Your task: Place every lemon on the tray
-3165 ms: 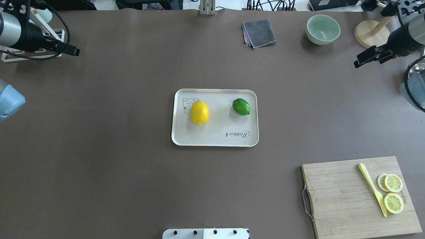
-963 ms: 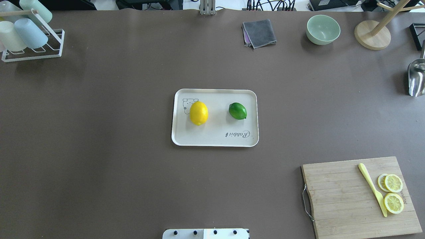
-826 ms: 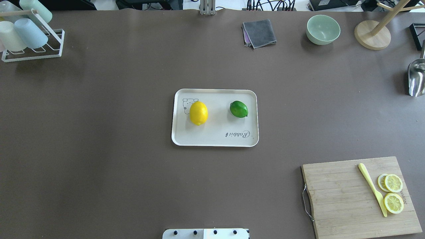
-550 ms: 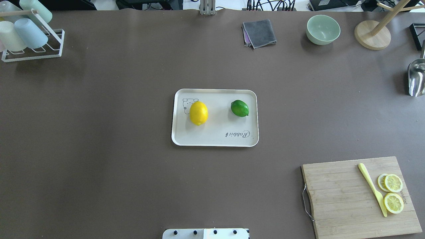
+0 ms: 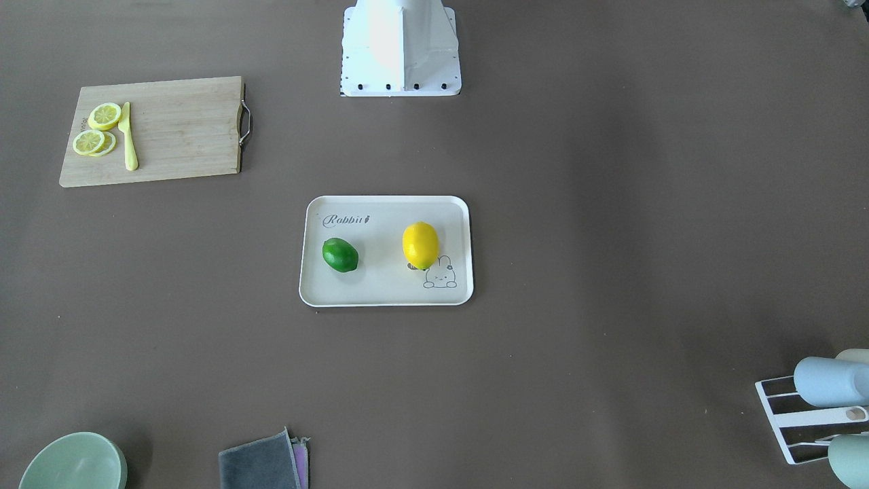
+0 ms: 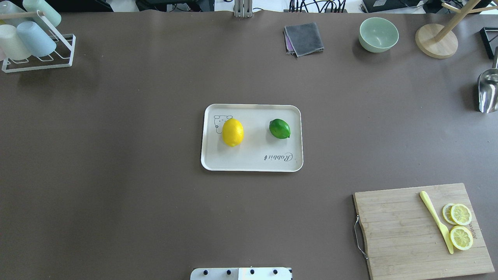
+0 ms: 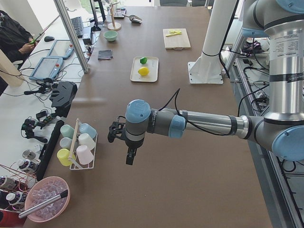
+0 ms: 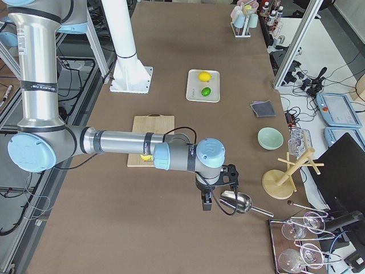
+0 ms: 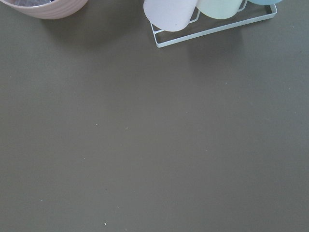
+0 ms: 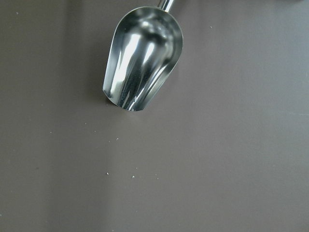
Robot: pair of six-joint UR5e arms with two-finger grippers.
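Desk: Where do the lemons sit?

Photographer: Both are on the tray (image 6: 253, 163), mid-frame in the overhead view. The yellow lemon (image 6: 233, 132) lies on the tray's left half, covering part of the bunny drawing. The green lemon (image 6: 279, 128) lies on the right half, above the "Rabbit" script. They rest apart from each other, and neither touches the rim.

Desk: And the arms?

Photographer: Both are out at the ends of the tabletop (image 9: 154, 145), well apart from the tray. The left gripper (image 7: 129, 159) hangs fingers-down at lower left of the left-side view, near the cup rack (image 7: 78, 152). The right gripper (image 8: 206, 204) hangs at lower centre of the right-side view, just beside a metal scoop (image 10: 142, 58). From those side angles I cannot tell whether either gripper is open or closed.

Desk: Anything else in the frame?

Photographer: A wooden cutting board (image 6: 400, 229) fills the overhead view's lower right. It carries a yellow knife (image 6: 435, 221) and lemon slices (image 6: 461, 225).
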